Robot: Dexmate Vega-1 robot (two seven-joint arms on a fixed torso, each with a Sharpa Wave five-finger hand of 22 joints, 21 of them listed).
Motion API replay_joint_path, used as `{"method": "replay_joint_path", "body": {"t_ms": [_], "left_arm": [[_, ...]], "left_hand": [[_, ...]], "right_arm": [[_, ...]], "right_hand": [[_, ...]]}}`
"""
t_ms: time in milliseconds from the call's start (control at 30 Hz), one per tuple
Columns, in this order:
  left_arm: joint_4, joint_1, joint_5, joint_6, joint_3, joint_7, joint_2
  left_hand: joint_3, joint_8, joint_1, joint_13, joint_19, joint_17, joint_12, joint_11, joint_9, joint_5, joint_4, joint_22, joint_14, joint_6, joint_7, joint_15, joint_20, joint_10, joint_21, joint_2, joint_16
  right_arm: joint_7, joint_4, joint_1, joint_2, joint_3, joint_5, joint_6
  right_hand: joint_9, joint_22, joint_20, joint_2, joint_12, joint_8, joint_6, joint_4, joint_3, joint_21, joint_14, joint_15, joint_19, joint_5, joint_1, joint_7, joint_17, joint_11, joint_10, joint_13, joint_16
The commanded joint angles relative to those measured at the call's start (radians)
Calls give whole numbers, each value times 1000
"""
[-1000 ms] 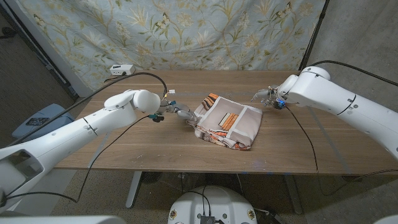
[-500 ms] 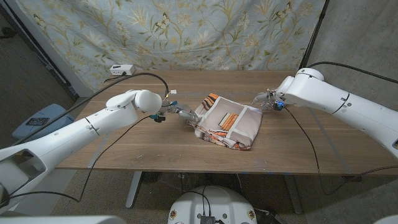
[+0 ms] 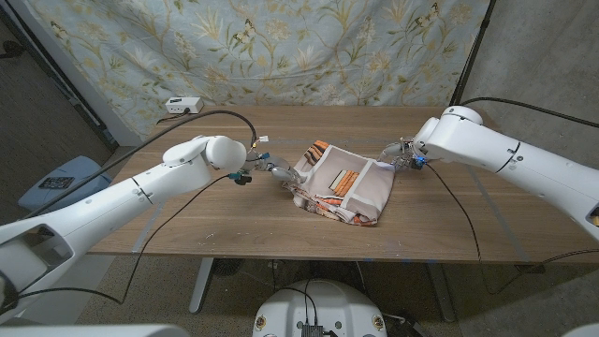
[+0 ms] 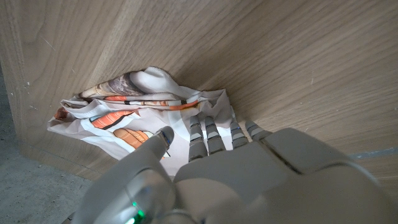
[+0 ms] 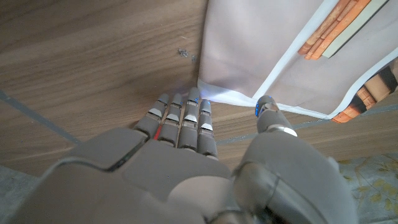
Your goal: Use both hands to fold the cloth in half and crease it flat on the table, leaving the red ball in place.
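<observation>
Nearest to you on the wooden table (image 3: 215,225), the cloth (image 3: 344,187) lies a little right of the middle. It is partly folded and bunched, pale with orange and brown printed patches, and its front edge hangs in loose wrinkles toward you.

Your left hand (image 3: 273,169) is at the cloth's left edge. In the left wrist view the fingers (image 4: 214,134) reach onto the crumpled fabric, close together and nearly straight, and the thumb lies on the cloth beside them. You cannot tell from the pictures if fabric is really pinched there or if the hand only touches it.

Your right hand (image 3: 401,152) is at the cloth's far right corner. In the right wrist view the fingers (image 5: 186,118) are side by side with their tips at the white corner of the cloth (image 5: 273,56), and the thumb tip touches the hem a little way from them. The gap between thumb and fingers is several fingers wide; whether the corner is gripped is not clear.

Farther back, a small white box (image 3: 183,105) sits at the table's far left edge. Behind the table hangs a pale blue curtain (image 3: 281,47) with leaves and birds.
</observation>
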State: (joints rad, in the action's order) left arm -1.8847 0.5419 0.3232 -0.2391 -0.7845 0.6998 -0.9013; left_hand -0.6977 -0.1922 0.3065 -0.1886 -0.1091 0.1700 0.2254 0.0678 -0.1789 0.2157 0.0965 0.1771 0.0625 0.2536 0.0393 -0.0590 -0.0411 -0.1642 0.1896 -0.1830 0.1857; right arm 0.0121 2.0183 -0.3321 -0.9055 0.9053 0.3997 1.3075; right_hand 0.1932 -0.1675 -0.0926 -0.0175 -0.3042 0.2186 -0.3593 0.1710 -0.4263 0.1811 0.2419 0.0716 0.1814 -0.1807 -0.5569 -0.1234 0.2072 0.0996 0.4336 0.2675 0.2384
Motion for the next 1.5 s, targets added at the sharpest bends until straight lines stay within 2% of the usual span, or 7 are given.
{"method": "replay_joint_path", "body": {"t_ms": [33, 467, 733, 767, 1167, 1333, 1500], "left_arm": [[-2, -3, 2, -13, -8, 7, 7], [-9, -5, 8, -22, -13, 8, 8], [-5, -7, 1, -11, -13, 10, 9], [-6, -6, 1, -15, -13, 9, 10], [7, -11, 1, -5, -20, 7, 20], [12, -13, -3, -3, -21, 6, 24], [14, -16, 4, -9, -25, 6, 28]], "left_hand": [[-1, 1, 3, -4, -11, 3, -3, 4, -6, 5, -2, 2, 0, 9, 5, -1, 2, -10, 8, -5, 1], [-2, 1, 3, -5, -13, 3, -5, 5, -6, 5, -4, 2, 0, 12, 3, -1, 3, -11, 8, -6, 0], [-2, 2, 2, -5, -14, 3, -5, 5, -6, 5, -4, 2, 0, 13, 3, -1, 2, -12, 8, -6, 1], [-2, 2, 2, -5, -14, 3, -5, 5, -6, 5, -4, 2, 0, 13, 2, -1, 3, -12, 8, -6, 1], [-2, 3, 2, -5, -13, 4, -7, 2, -6, 5, -4, 2, -1, 11, 6, -1, 3, -12, 10, -8, 1], [-2, 3, 2, -5, -14, 4, -7, 2, -6, 5, -4, 2, 0, 11, 6, -1, 3, -13, 10, -8, 0], [-2, 4, 1, -5, -13, 4, -9, 3, -6, 5, -4, 2, 0, 10, 7, 0, 4, -10, 10, -8, 0]], "right_arm": [[-28, -34, 3, 10, 14, -16, -25], [-40, -46, -14, 14, 6, -30, -54], [-9, -49, -60, 33, -30, -23, -70], [-5, -49, -67, 37, -37, -21, -73], [17, -57, -87, 63, -47, -28, -98], [32, -63, -95, 73, -47, -39, -109], [56, -64, -101, 87, -47, -52, -108]], "right_hand": [[3, -3, 3, 0, -6, 4, -7, 1, -8, 7, 7, -4, 6, -3, -11, 4, 2, -2, 0, 6, 2], [3, -3, 3, 3, -13, 7, -21, 1, -7, 9, 14, -7, 8, -4, -22, 7, 3, -5, 11, 10, 3], [4, -3, 2, 7, -22, 8, -32, 2, -6, 11, 35, -15, 14, -6, -35, 8, 4, -11, 24, 15, 9], [4, -3, 3, 10, -31, 8, -34, 3, -6, 11, 37, -17, 14, -8, -40, 7, 4, -10, 41, 17, 9], [6, -3, 2, 13, -55, 8, -54, -4, 0, 13, 65, -31, 22, -10, -51, 12, 8, -23, 70, 28, 15], [8, -3, 4, 11, -95, 14, -96, -8, 6, 14, 106, -52, 34, -12, -64, 30, 14, -51, 116, 47, 26], [17, -3, 11, 14, -182, 33, -191, -3, 17, 17, 202, -107, 64, -18, -110, 65, 28, -91, 210, 90, 58]]}}
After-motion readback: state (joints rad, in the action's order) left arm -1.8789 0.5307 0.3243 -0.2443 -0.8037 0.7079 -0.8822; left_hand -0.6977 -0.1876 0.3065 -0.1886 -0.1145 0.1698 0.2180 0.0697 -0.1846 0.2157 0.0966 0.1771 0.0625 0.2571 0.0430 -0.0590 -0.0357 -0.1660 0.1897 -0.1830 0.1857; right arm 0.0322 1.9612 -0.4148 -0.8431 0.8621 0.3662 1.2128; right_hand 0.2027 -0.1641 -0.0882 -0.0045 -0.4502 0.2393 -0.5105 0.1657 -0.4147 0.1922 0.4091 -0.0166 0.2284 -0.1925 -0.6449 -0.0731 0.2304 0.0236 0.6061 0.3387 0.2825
